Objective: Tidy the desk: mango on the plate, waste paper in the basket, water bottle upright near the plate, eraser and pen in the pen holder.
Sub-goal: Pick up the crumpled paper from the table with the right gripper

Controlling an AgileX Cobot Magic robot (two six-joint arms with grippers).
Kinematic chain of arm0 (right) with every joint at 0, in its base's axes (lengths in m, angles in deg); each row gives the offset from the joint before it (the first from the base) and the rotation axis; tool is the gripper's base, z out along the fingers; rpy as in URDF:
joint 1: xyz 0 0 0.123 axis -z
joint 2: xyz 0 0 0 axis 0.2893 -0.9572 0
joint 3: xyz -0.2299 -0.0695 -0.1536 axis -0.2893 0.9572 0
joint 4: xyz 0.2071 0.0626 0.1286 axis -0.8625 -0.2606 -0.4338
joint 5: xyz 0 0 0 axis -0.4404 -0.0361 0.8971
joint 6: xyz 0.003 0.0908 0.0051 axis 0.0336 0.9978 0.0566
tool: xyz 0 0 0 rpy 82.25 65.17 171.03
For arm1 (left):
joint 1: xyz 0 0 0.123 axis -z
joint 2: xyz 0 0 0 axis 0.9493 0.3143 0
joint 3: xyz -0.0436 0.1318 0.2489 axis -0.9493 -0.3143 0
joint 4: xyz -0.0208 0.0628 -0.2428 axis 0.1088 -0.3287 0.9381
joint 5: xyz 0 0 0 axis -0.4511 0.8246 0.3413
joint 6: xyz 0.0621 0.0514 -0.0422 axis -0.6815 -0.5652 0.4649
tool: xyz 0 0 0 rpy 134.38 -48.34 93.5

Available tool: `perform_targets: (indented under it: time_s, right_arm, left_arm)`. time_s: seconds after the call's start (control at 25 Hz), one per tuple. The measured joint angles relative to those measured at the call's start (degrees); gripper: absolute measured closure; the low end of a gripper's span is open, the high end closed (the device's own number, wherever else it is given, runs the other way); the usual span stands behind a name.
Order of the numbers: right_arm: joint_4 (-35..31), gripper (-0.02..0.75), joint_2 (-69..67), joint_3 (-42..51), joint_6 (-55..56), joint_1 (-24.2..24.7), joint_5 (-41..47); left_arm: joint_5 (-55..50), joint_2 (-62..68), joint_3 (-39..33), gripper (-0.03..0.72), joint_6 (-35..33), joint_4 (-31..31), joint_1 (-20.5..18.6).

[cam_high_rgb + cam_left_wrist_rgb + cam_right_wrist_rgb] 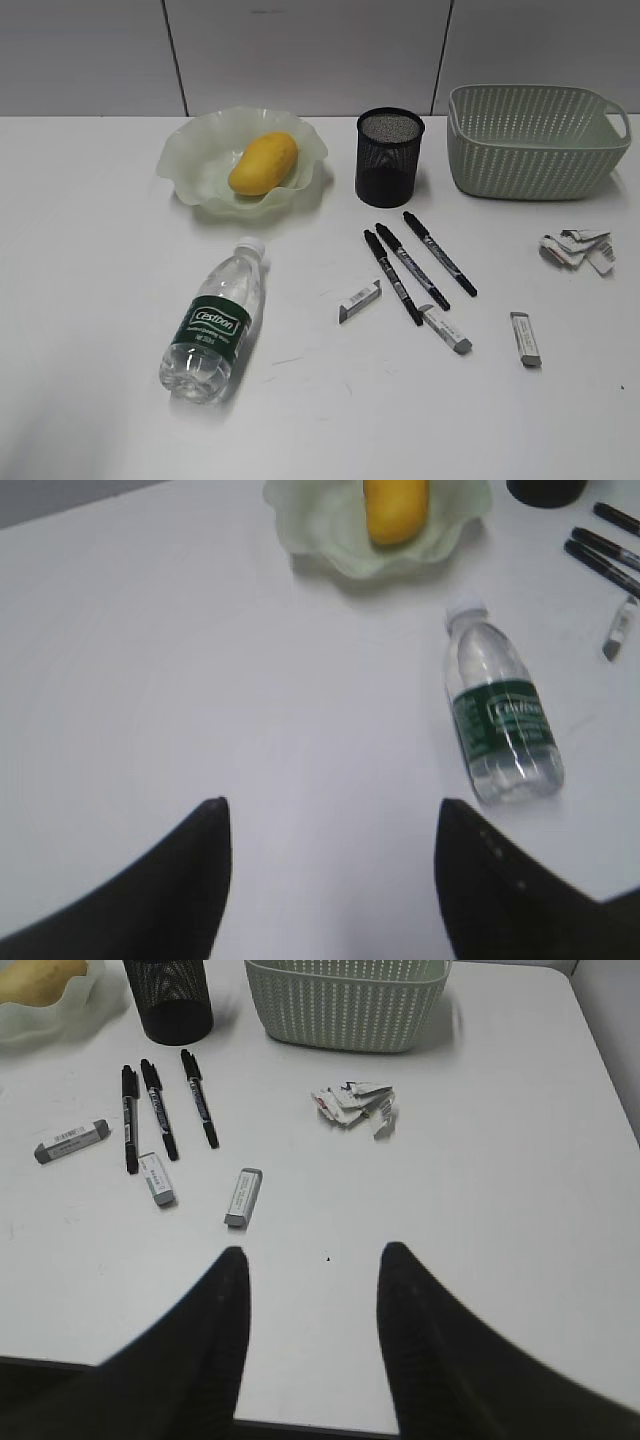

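The mango (262, 163) lies in the ruffled plate (192, 160). On the desk (90, 300) in front of it, the water bottle (213, 325) lies on its side, cap toward the plate. Three black pens (412, 265) and three erasers (360, 301) are scattered before the mesh pen holder (389, 157). The waste paper (577, 249) sits in front of the basket (535, 140). My left gripper (332, 805) hangs open over bare desk, left of the bottle (503, 720). Near the front edge my right gripper (314, 1250) is open and empty, short of an eraser (243, 1196).
A grey panelled wall runs behind the desk. The desk's front edge shows just under my right gripper, and its right edge lies beyond the basket (345, 1000) and the waste paper (355, 1105).
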Motion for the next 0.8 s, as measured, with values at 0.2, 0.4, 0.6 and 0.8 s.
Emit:
perform_targets:
  time_s: [0.2, 0.4, 0.6, 0.8]
  right_arm:
    - [-0.4, 0.391, 0.0, 0.0, 0.0, 0.0, 0.0]
    - [-0.6, 0.391, 0.0, 0.0, 0.0, 0.0, 0.0]
    - [-0.7, 0.391, 0.0, 0.0, 0.0, 0.0, 0.0]
    - [-2.8, 0.391, -7.0, -1.3, 0.0, 0.0, -2.4]
  left_arm:
    - [-8.9, -20.2, -9.4, 0.209, 0.0, 3.7, 0.0]
    - [-11.4, -33.7, -11.1, 0.209, 0.0, 4.6, 0.0]
    - [-11.5, -39.6, -11.2, 0.21, 0.0, 4.8, 0.0]
    - [-11.5, -39.6, -11.2, 0.21, 0.0, 5.0, -0.1]
